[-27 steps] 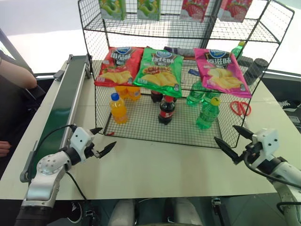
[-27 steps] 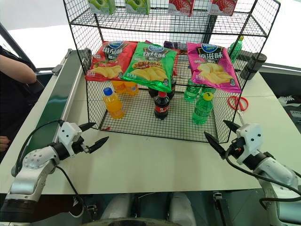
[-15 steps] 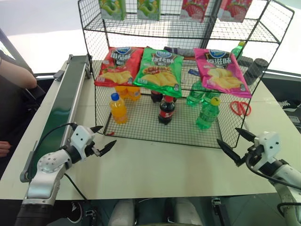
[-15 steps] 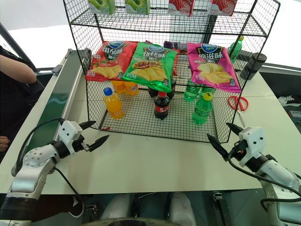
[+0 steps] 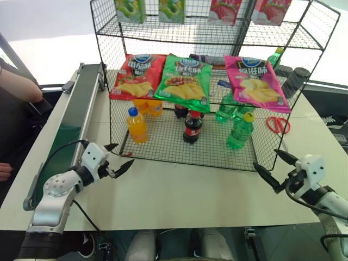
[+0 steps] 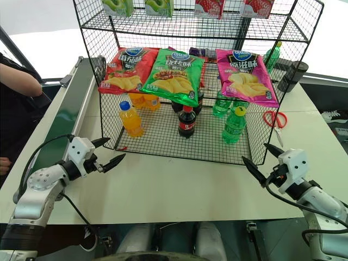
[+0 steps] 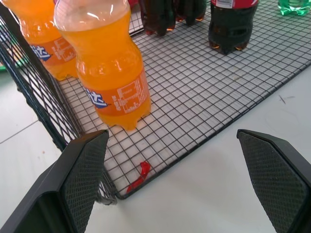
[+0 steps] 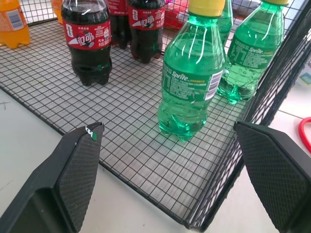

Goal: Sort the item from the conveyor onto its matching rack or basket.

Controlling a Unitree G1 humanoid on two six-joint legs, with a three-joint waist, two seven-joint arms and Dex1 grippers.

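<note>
Green bottle [image 8: 193,73] upright in basket [image 5: 163,155], right front, label "Sprite", yellow cap. Right gripper [image 5: 276,168] spread wide, empty, low over table [image 5: 190,190], aimed at basket corner. Left gripper [image 5: 120,157] spread wide, empty, near orange bottle [image 7: 107,68]. Cola bottle [image 8: 87,39] mid-basket. Conveyor [image 5: 70,125] along table's left edge.

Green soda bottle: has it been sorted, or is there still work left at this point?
Looks done: the green soda bottle stands upright in the bottom wire basket, near other green bottles, with the cola bottle to its left. Nothing is in hand: the left gripper and right gripper hover open over the table in front of the basket. The visible stretch of the conveyor carries no item.
</note>
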